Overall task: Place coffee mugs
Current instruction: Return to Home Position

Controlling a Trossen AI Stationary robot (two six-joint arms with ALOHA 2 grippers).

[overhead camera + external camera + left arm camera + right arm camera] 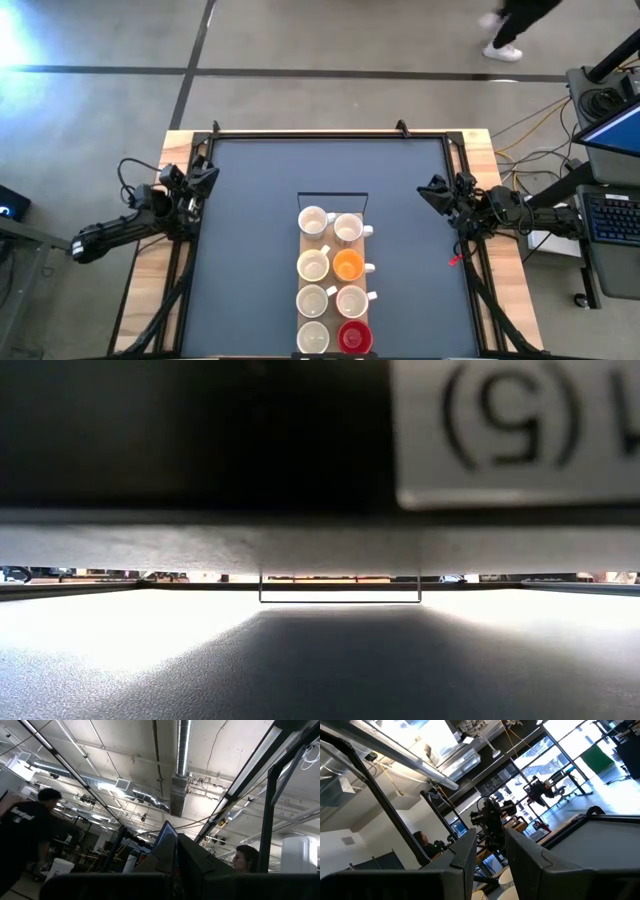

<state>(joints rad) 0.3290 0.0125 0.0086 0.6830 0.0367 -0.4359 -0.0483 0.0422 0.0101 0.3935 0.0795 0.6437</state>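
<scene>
Eight mugs (313, 264) stand in two straight rows of four on a narrow wooden board (331, 247) at the middle of the counter (250, 250), toward its near edge. All sit upright with their mouths up, close to one another. Most are white or cream. The orange mug (348, 265) is second in the right-hand row, and the red mug (354, 337) closes that row at the near end. A thin wire frame (333, 194) juts out from the far end of the board with nothing inside it.

No mug stands anywhere else on the dark surface, and neither arm carries one. The placing therefore looks finished, or very nearly so. What seems left is only for the arms to settle at rest.

The left end effector (207, 175) hangs over the left edge of the counter, well apart from the mugs. It is shut. The right end effector (432, 190) sits over the right edge, somewhat nearer to the board. Its own wrist view shows a narrow gap between its two fingers (465, 857) and nothing held in it.

A person's legs (505, 45) cross the floor beyond the far side of the counter.
</scene>
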